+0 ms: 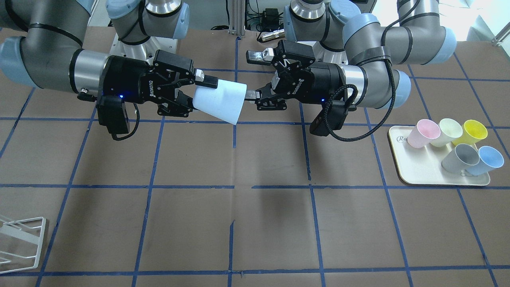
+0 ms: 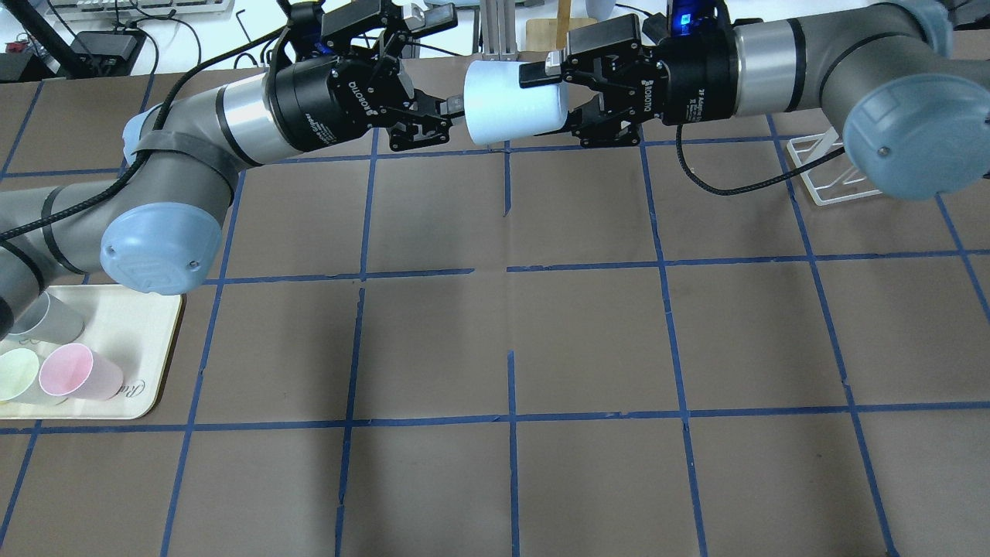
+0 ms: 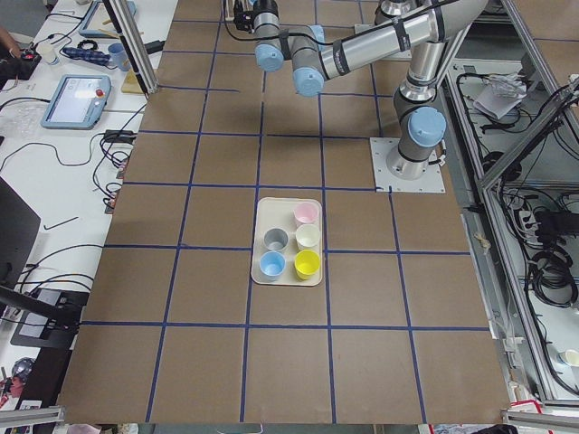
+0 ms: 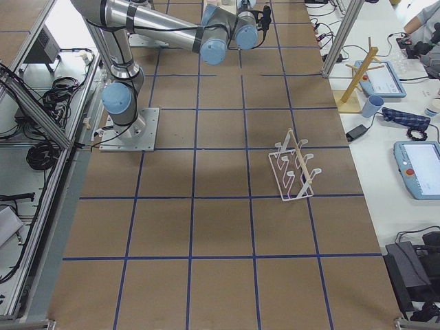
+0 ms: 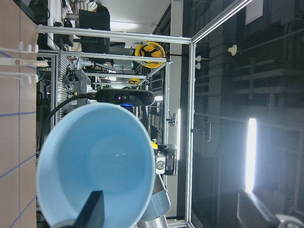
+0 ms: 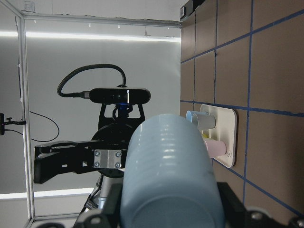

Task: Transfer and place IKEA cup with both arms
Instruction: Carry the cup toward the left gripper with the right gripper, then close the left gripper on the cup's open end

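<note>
Pale-blue tapered IKEA cup (image 1: 221,99) (matte, no handle) held sideways in mid-air, narrow base clamped by right gripper (image 1: 202,95), wide mouth turned toward left gripper (image 1: 250,75), spread open, one finger at the rim.

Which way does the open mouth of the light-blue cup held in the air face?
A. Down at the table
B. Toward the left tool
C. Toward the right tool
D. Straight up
B: the left wrist view looks straight into the IKEA cup, while the right tool grips its narrow base end.

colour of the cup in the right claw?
The tumbler is light blue, clearest in the left wrist view.
</note>
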